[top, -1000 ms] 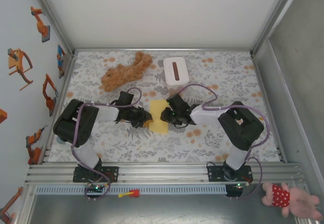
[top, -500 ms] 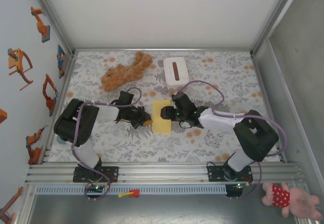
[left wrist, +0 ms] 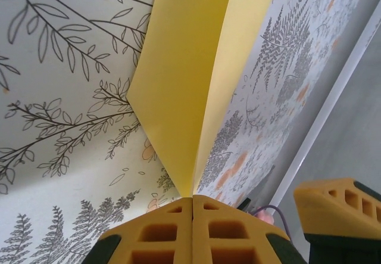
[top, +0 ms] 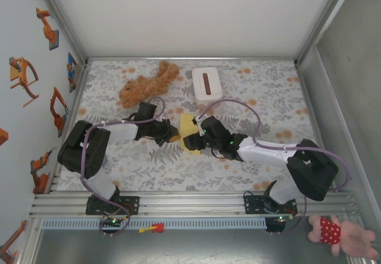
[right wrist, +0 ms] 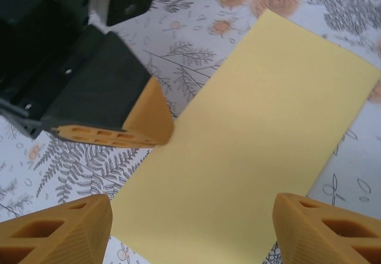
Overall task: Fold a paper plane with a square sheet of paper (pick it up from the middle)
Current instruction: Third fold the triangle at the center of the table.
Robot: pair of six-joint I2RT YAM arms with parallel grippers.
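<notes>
The square sheet of paper (top: pixel 188 123) is pale yellow and lies folded in half as a long rectangle at the table's middle, not a plane shape. My left gripper (top: pixel 173 135) is shut on its left edge. In the left wrist view the two layers of the sheet (left wrist: pixel 178 73) splay upward from the closed orange fingertips of that gripper (left wrist: pixel 192 199). My right gripper (top: pixel 196 139) hovers over the sheet from the right. In the right wrist view it stands open (right wrist: pixel 193 216), straddling the paper (right wrist: pixel 256 133), with the left gripper's finger (right wrist: pixel 143 121) touching the sheet's edge.
A brown plush toy (top: pixel 147 84) lies at the back left. A white box with a brown slot (top: pixel 206 83) stands behind the paper. Metal frame rails border the floral tablecloth (top: pixel 268 91). A pink plush (top: pixel 345 235) lies outside the front right corner.
My right gripper has opened and risen over the paper. My left gripper has closed on the sheet's left edge and shifted slightly back.
</notes>
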